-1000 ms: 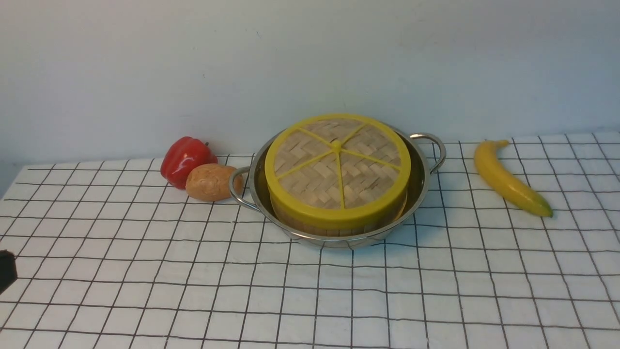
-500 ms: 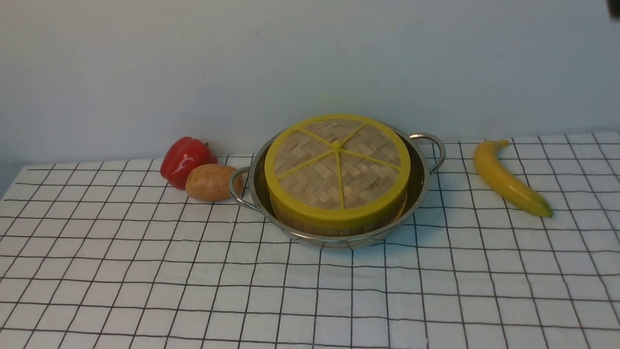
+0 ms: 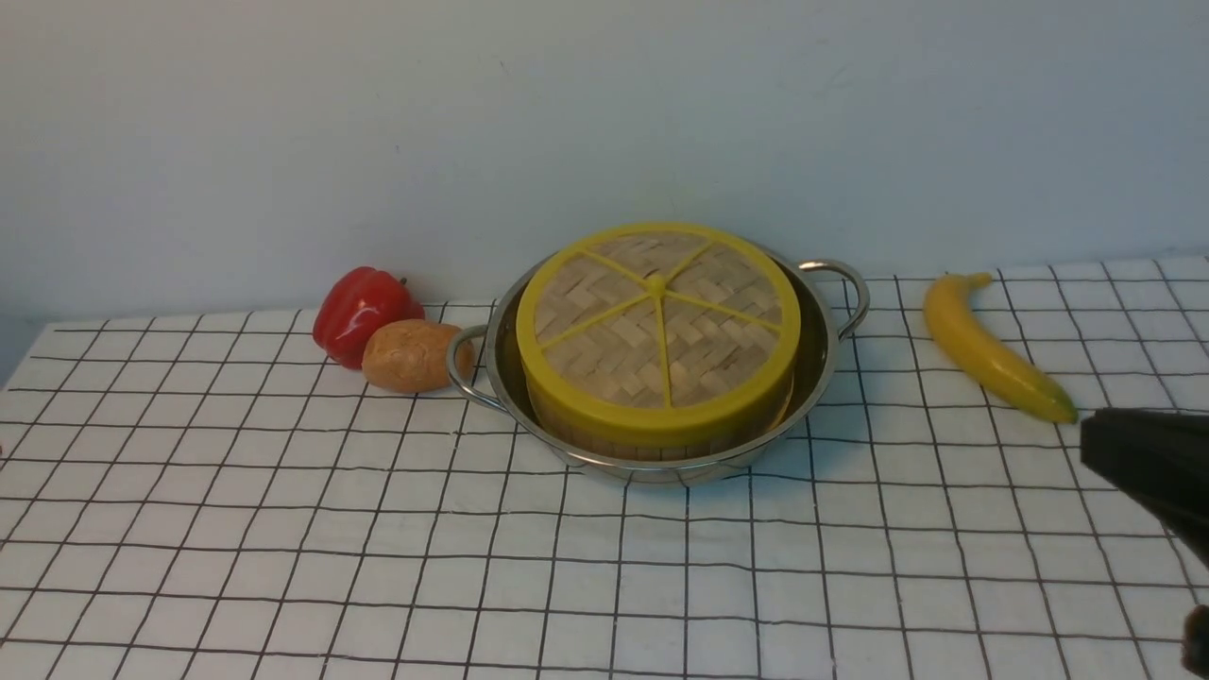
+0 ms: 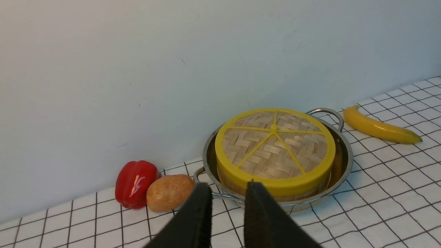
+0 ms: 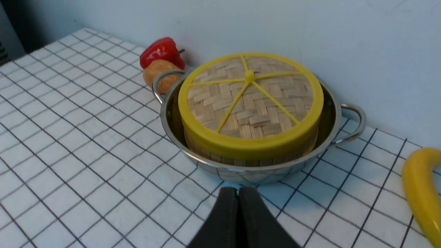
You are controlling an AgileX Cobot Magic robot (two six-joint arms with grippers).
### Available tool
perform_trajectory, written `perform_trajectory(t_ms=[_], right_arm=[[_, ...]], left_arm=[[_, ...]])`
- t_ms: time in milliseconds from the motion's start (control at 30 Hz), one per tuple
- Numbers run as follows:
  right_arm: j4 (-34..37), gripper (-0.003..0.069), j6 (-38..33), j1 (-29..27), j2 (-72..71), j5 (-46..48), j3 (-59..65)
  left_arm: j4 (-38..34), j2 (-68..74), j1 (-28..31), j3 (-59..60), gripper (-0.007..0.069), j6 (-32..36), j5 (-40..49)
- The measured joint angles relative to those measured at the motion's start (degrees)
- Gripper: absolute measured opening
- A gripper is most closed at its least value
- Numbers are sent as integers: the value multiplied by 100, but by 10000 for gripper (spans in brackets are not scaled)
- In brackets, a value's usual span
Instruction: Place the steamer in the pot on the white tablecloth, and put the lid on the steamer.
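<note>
The pot [image 3: 824, 364] stands at the back middle of the white tablecloth [image 3: 378, 567]. Inside it sits the steamer [image 3: 652, 442], of which only the slatted side wall shows. The lid [image 3: 658, 321] lies flat on the steamer and covers it. My right gripper [image 3: 1100, 444] hovers well above the cloth, right of the pot and in front of the banana. Its fingers are pressed together with nothing between them [image 5: 238, 191]. My left gripper [image 4: 228, 187] is out of the front view. It faces the pot from the left front, open, with a bare gap between its fingers.
A red pepper [image 3: 359, 312] and a potato [image 3: 411, 354] lie close together just left of the pot's left handle. A banana [image 3: 987, 349] lies to the right of the pot. A pale wall runs right behind the table.
The left gripper's dark tip has left the front view's left edge. The right gripper has come down into view at the right edge. Pot, steamer and lid have not moved.
</note>
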Motion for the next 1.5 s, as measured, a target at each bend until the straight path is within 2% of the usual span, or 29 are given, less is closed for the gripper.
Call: perform_trajectory(t_ms=[567, 833, 900, 1100, 1300, 1500], right_arm=[[0, 26, -28, -66, -35, -215, 0], [61, 48, -194, -1554, -918, -185, 596], [65, 58, -199, -2161, -1555, -213, 1260], [108, 71, -199, -3111, -2799, -365, 2371], [125, 85, -199, -3483, -3659, -411, 3065], [191, 106, -187, -3501, -3729, -412, 3258]], left_arm=[[-5, 0, 0, 0, 160, 0, 0], [-29, 0, 0, 0, 160, 0, 0], [-29, 0, 0, 0, 161, 0, 0], [-29, 0, 0, 0, 170, 0, 0], [-29, 0, 0, 0, 181, 0, 0], [-24, 0, 0, 0, 191, 1, 7]])
